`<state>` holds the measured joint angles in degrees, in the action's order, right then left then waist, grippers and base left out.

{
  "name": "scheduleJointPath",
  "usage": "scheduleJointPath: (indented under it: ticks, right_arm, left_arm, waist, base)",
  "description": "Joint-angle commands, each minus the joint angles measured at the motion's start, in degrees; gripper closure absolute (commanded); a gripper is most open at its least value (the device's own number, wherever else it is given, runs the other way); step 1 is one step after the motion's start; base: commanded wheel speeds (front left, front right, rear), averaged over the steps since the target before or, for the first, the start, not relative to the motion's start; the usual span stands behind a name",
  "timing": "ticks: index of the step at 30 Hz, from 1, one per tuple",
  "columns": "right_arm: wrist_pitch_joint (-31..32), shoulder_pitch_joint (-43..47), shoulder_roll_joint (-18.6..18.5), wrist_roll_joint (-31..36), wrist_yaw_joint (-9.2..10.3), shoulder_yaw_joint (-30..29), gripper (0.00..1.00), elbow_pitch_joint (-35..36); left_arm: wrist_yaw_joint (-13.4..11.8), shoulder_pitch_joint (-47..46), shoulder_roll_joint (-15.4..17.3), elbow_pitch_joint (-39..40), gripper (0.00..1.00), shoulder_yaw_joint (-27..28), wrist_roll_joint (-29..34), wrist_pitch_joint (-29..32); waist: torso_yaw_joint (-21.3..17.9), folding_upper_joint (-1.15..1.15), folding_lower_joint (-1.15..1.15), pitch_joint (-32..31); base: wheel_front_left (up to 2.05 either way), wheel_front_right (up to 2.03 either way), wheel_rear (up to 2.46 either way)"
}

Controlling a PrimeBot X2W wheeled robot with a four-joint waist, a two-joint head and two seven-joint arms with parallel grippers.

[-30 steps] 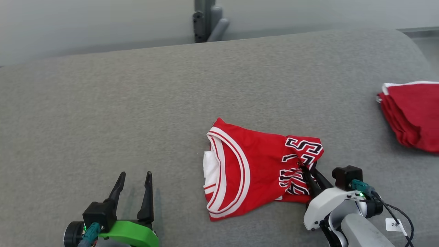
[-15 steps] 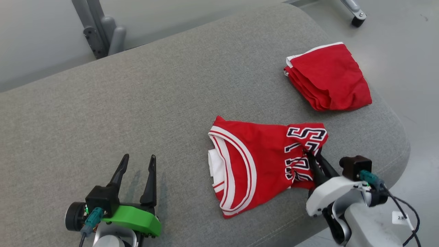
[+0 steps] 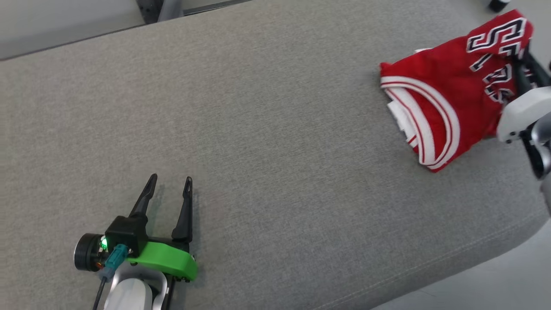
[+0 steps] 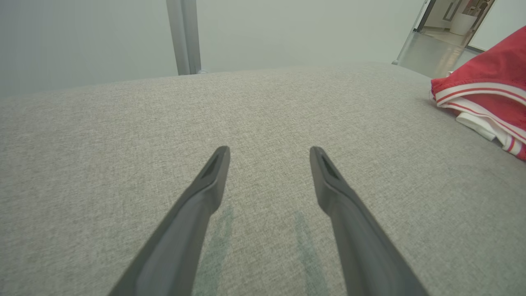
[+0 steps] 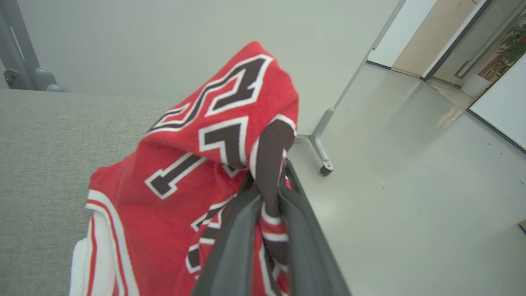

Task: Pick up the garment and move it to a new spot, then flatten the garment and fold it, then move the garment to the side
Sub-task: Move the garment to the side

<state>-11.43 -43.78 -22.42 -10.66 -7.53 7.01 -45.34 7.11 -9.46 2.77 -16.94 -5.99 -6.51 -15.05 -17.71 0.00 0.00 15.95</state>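
Here the right gripper [image 5: 269, 185] has its two dark fingers nearly together, pinching a fold at the lettered end of the red basketball jersey [image 3: 434, 99]. That end hangs raised past the right edge of the grey fabric cushion [image 3: 267, 129], while the striped collar end trails on the cushion. Holding one end probably lets the arm drag the folded jersey sideways without unfolding it. The left gripper [image 3: 170, 178] hovers low over bare cushion, fingers spread wide and holding nothing, well apart from the jersey. Compared with a second ago the head camera has swung, yet the jersey sits farther from the left gripper, and its lettered end has lifted.
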Motion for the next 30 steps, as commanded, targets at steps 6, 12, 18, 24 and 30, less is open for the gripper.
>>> scheduleJointPath:
  ticks: [6, 12, 18, 24, 30]
  right_arm:
    - [-0.6, -4.86, -7.42, 10.19, 0.09, -13.34, 0.0, -10.48]
    - [-3.71, -3.01, -0.93, 16.04, 0.1, -19.75, 0.0, -4.84]
    - [-3.71, 5.28, 7.67, 11.72, 0.09, -13.95, 0.0, 9.41]
    - [-3.75, 18.06, 12.2, 5.25, 0.09, -7.39, 0.0, 17.29]
    - [-3.76, 26.22, 15.68, 2.11, 0.09, -3.3, 0.0, 18.53]
  left_arm:
    - [0.35, -1.5, 0.29, 0.25, 0.0, 1.1, 0.73, -0.14]
    - [0.34, -0.65, 0.25, 0.92, 0.0, 3.12, 0.02, -0.14]
    - [-0.84, 0.75, 0.25, 1.12, 0.0, 4.69, -1.55, -0.14]
    - [-2.03, 1.86, 0.25, 0.77, 0.0, 5.05, -3.21, -0.13]
    - [-2.84, 3.09, 0.23, 0.25, 0.0, 5.01, -4.21, -0.13]
  waist:
    - [9.06, 0.0, 0.0, 5.7]
    - [10.17, 0.0, 0.0, 3.73]
    - [11.04, 0.0, 0.0, 0.83]
    - [13.86, 0.0, 0.0, -2.96]
    - [16.74, 0.0, 0.0, -6.01]
  base:
    - [0.0, 0.0, 0.0]
    - [0.0, 0.0, 0.0]
    - [0.0, 0.0, 0.0]
    - [0.0, 0.0, 0.0]
    - [0.0, 0.0, 0.0]
